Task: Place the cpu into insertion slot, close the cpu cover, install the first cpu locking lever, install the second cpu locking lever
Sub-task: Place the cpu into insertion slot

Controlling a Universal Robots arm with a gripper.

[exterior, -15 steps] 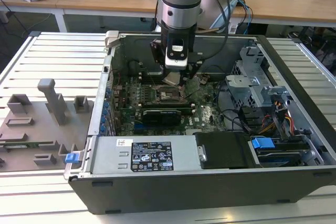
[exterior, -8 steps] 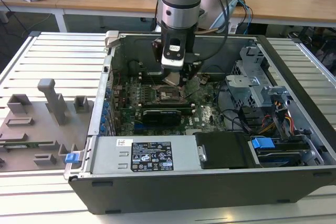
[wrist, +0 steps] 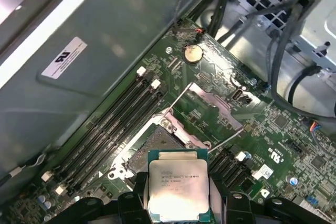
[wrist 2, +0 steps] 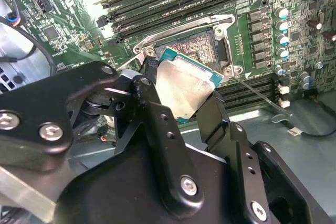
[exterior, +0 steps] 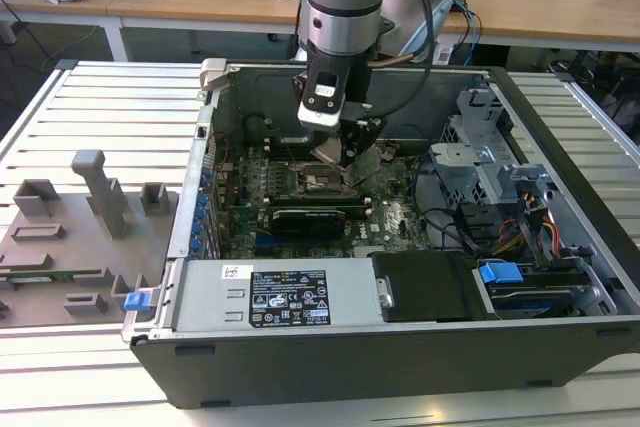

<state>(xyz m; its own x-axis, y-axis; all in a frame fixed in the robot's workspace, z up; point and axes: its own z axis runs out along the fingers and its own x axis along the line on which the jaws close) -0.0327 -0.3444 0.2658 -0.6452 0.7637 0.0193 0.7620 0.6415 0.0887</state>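
At the exterior view's left, a grey fixture plate lies on the tabletop, well apart from the work. At mid-frame my pincer pinches the cpu by its edges, apparently tilted, just above the insertion slot. I judge a skewed landing the danger: a low corner could bend socket pins, or catch the raised cpu cover.
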